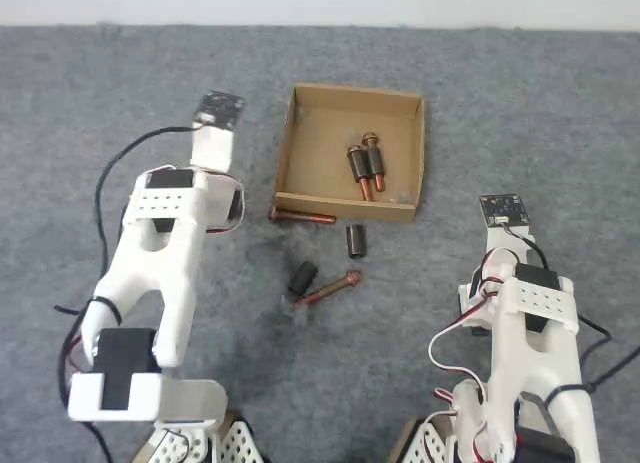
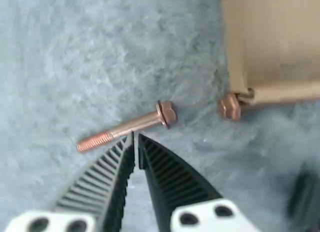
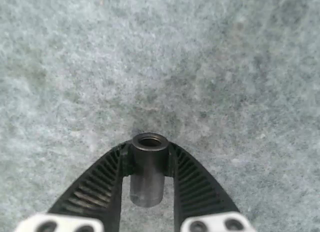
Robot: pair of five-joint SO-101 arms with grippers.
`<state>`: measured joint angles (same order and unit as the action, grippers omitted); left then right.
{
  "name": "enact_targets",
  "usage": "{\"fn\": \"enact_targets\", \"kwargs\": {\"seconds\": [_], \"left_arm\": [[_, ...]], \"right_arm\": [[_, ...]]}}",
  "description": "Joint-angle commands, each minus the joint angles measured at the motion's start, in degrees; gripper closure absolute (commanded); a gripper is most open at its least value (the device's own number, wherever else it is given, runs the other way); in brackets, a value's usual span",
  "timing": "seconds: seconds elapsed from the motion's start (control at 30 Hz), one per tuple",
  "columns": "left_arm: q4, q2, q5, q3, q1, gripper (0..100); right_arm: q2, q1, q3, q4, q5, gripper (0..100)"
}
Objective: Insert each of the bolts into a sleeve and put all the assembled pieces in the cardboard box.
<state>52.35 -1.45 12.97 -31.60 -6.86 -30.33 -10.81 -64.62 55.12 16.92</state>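
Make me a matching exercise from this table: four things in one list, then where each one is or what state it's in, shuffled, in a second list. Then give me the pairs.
Things
1. right gripper
2. left gripper
3. two assembled pieces
4. bolt with its head at the box corner

Places and states
A. inside the cardboard box
B. lying on the carpet along the outside of the box wall
C. shut on a sleeve
D. shut and empty, tips next to a loose bolt

Pairs: 1-C, 2-D, 3-A, 4-B.
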Motion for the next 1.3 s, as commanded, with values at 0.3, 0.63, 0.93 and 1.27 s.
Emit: {"fn": "enact_targets", "kwargs": {"seconds": [0.3,0.63,0.93,1.27], "left_arm": [[5.10,-0.97,20.66,5.23,0.00,86],[17.76,20.57,25.32,28.70,-2.90,90],[20.48,29.45,26.73,36.53,-1.32,90],[17.23,31.21,27.60,36.62,0.35,90]], "right_arm": [[-1.98,-0.92,-0.09,-0.75,0.97,99.1],[-1.98,-0.92,-0.09,-0.75,0.97,99.1],[-1.98,-0.92,-0.09,-0.92,0.97,99.1],[-1.98,-0.92,-0.09,-0.92,0.97,99.1]]}}
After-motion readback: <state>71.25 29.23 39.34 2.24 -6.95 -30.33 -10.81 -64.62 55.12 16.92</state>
